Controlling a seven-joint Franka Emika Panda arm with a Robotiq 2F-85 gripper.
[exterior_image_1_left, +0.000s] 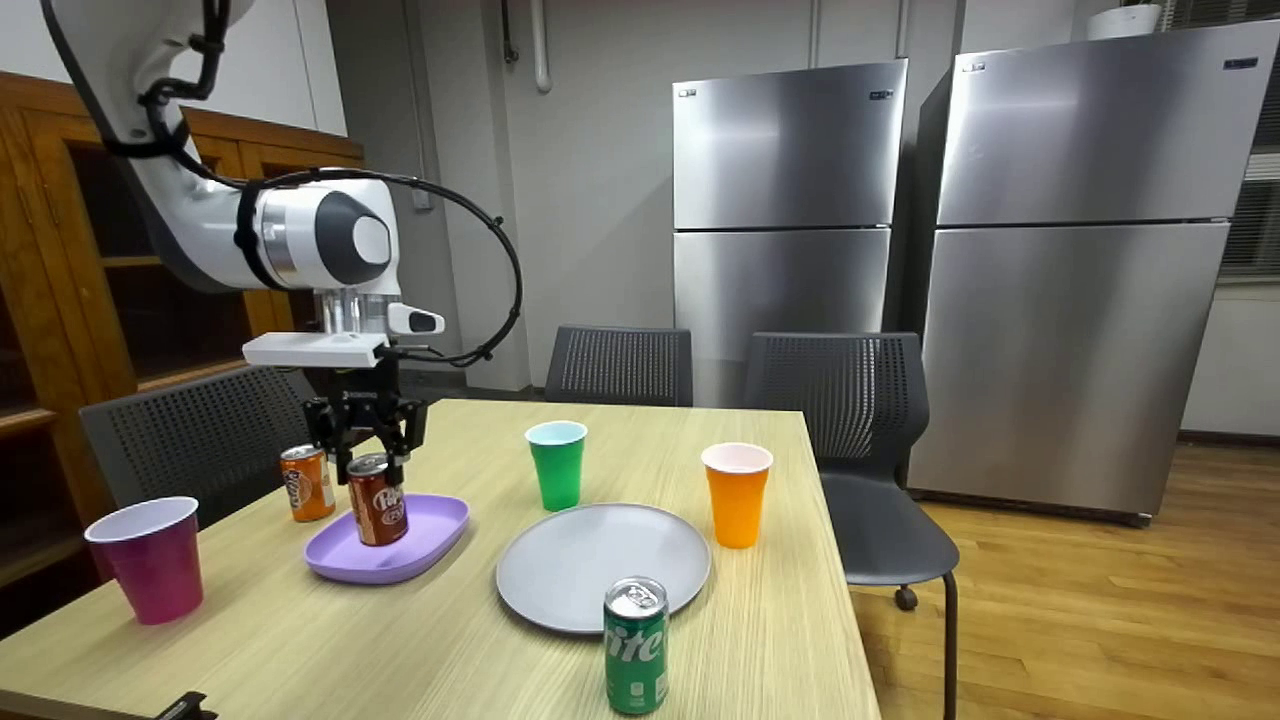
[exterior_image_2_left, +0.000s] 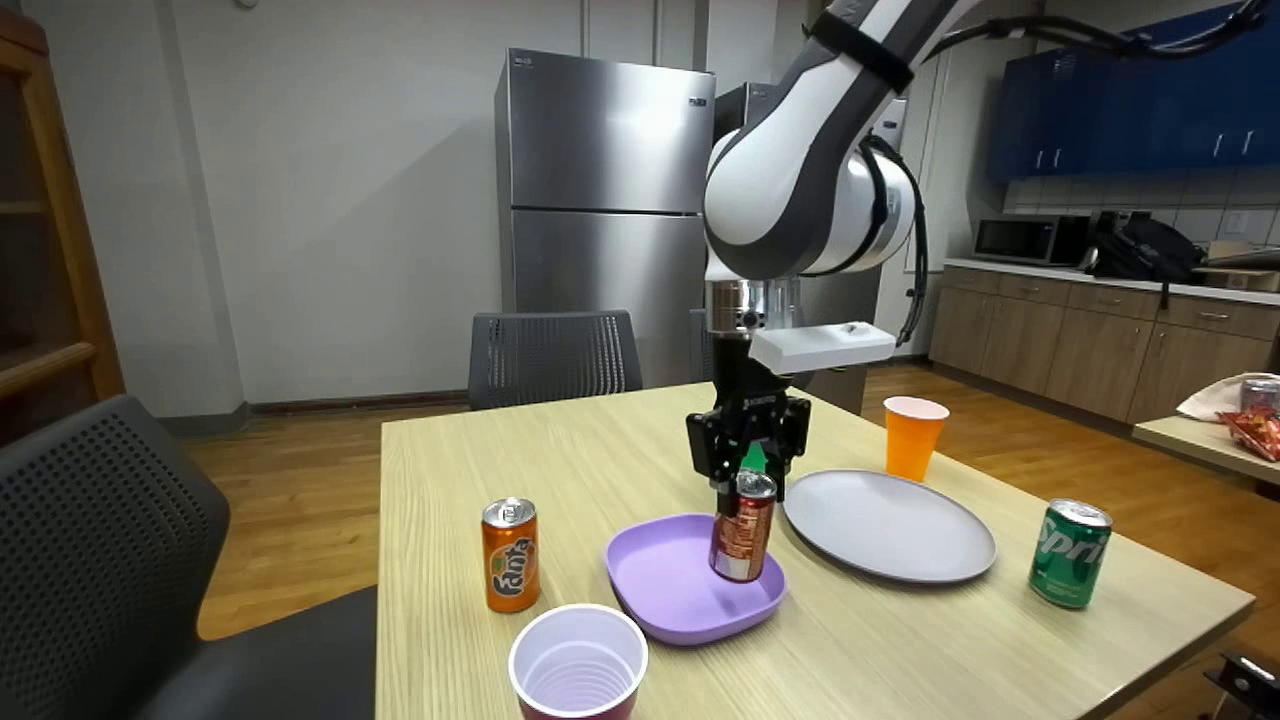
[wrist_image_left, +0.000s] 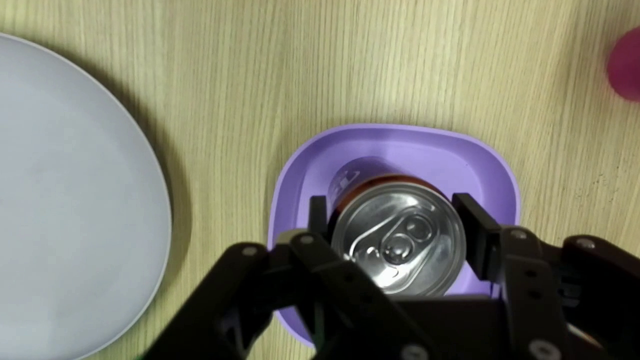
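Magenta cup (exterior_image_2_left: 578, 665) nearest the camera, then a purple tray (exterior_image_2_left: 650, 575) with the Dr Pepper can (exterior_image_2_left: 742, 540) inside its rim, fingers (wrist_image_left: 477, 235) gripping both sides. Looks like lift-or-set-down stage; next move calls for going slow and straight, imo.

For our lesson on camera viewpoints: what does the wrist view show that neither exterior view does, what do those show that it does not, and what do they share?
Only the wrist view shows the pull tab in clear detail on top of the dark red can.

Only the exterior views show the Sprite can, orange cup, chairs and fridges.

All share the tool, the can between its fingers, the purple tray, grey plate, magenta cup and table.
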